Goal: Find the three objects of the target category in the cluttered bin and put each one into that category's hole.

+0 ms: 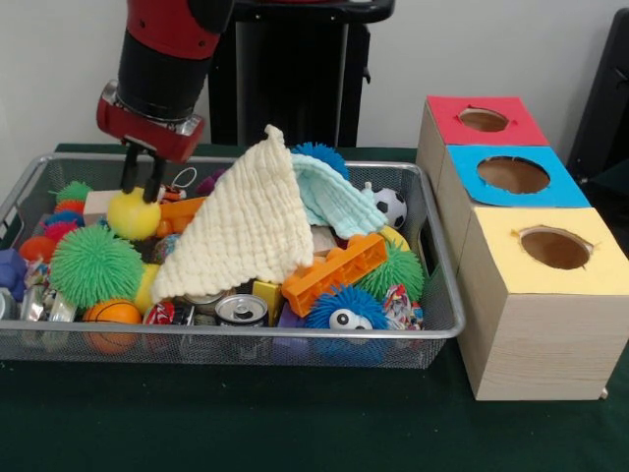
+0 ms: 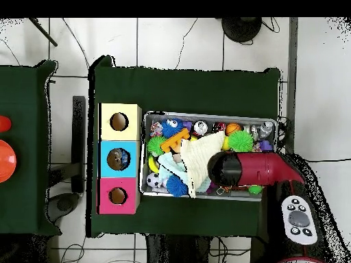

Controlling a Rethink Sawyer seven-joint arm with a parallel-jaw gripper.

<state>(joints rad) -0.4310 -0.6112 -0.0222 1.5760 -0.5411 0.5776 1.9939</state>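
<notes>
A wire bin (image 1: 295, 342) holds a heap of toys. My gripper (image 1: 142, 193) hangs at the bin's left end, nearly closed, with its tips right at the top of a yellow ball (image 1: 133, 218). A cream cloth (image 1: 246, 231) lies draped over the middle of the heap, and a pale blue cloth (image 1: 332, 197) sits behind it. Three wooden boxes with holes stand to the right: red (image 1: 447, 113), blue (image 1: 467, 182) and yellow (image 1: 501, 246). In the overhead view the red arm (image 2: 240, 170) hides the gripper and the yellow ball.
Around the ball lie a green spiky ball (image 1: 95, 265), an orange brick (image 1: 334, 270), a soda can (image 1: 241, 310), a small basketball (image 1: 111, 315), a blue spiky ball with eyes (image 1: 344, 310) and a soccer ball (image 1: 391, 206). A green cloth (image 1: 295, 423) covers the table.
</notes>
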